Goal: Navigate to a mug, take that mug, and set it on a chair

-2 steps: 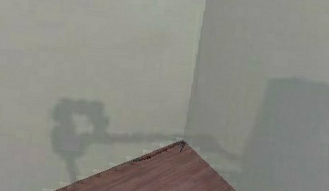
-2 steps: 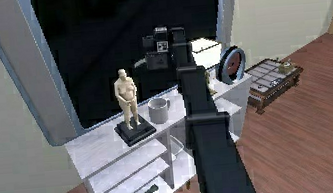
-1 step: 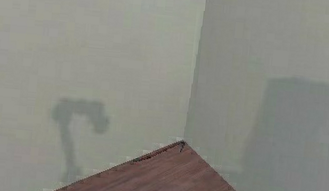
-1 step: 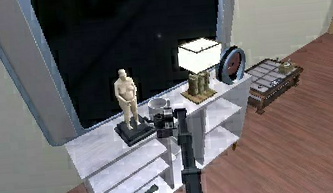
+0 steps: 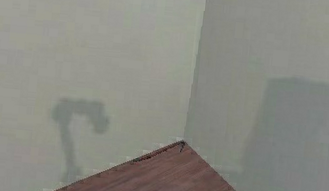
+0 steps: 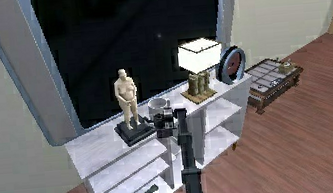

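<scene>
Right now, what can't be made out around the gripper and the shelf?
Arm side view: the gripper overlaps a grey cup-like thing on the white shelf unit; whether it holds anything cannot be told.
Arm side view: items on the low table are too small to name.

No readable text, label, brand, number or sign anywhere. Round framed disc (image 6: 234, 63) at the right end of the white shelf unit's (image 6: 99, 151) top: face too small to make out any figures.
</scene>
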